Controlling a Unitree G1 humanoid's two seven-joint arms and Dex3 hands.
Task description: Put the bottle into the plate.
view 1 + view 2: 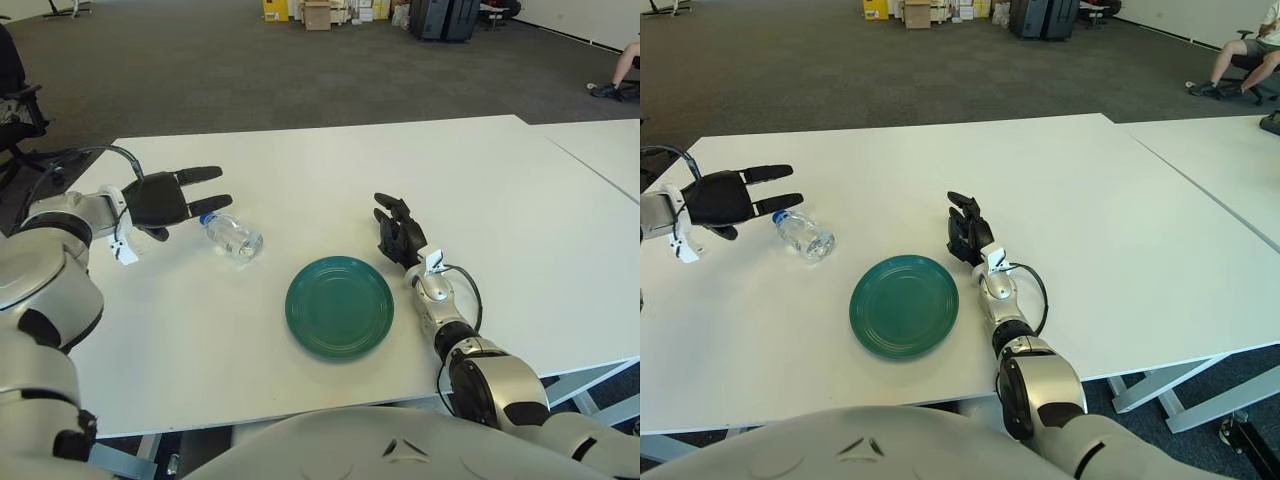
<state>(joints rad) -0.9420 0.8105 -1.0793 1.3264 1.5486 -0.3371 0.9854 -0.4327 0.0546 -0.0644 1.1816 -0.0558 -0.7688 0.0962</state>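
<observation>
A clear plastic bottle [232, 236] with a blue cap lies on its side on the white table [300, 160], left of a round green plate [339, 306]. My left hand [180, 196] is just left of the bottle's cap end, fingers spread open and pointing right, not touching the bottle. My right hand [398, 232] shows just right of the plate's upper edge, holding nothing, with fingers relaxed. The plate has nothing on it.
A second white table [600, 150] adjoins at the right. Beyond the table is dark carpet with boxes [318, 14] and black cases [445, 18] far back. A seated person's legs [1240, 60] show at far right.
</observation>
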